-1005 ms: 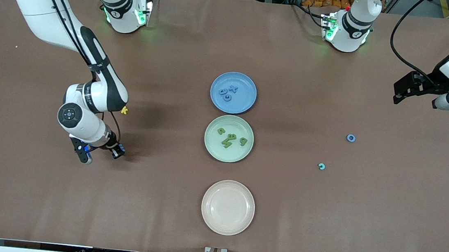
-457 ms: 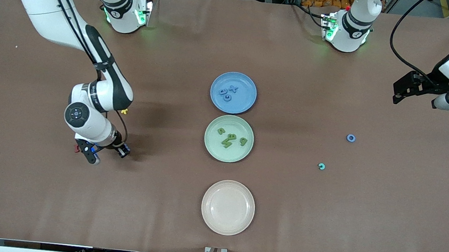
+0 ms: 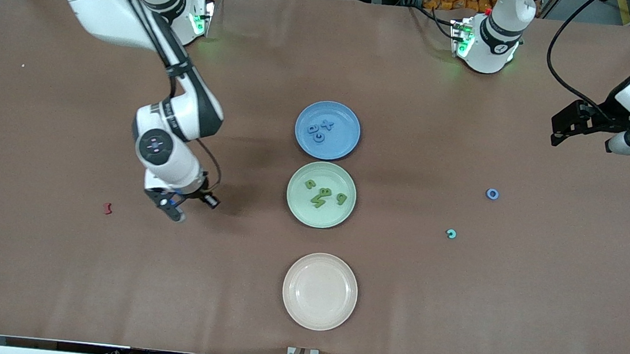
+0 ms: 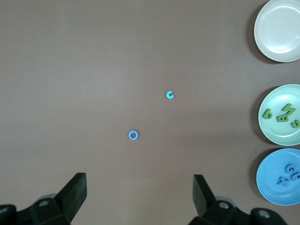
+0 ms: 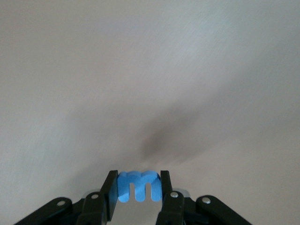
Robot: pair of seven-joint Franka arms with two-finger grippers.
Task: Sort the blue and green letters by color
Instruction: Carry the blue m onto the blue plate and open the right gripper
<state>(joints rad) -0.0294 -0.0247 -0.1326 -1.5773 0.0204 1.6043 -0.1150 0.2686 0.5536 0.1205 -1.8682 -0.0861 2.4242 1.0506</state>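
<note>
Blue letter m point(image 5: 137, 185) pinched in raised right hand point(image 3: 174, 208), left hand point(image 4: 140, 199) spread wide

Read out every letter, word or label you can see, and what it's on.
"m": the blue toy m, held in the right tool over bare table.
"o": the blue toy o, on the table toward the left arm's end.
"c": the teal toy c, nearer the front camera than the o.
Blue letters on the blue plate, green letters on the green plate: too small to read.
Band print on the right arm: too small to read.
</note>
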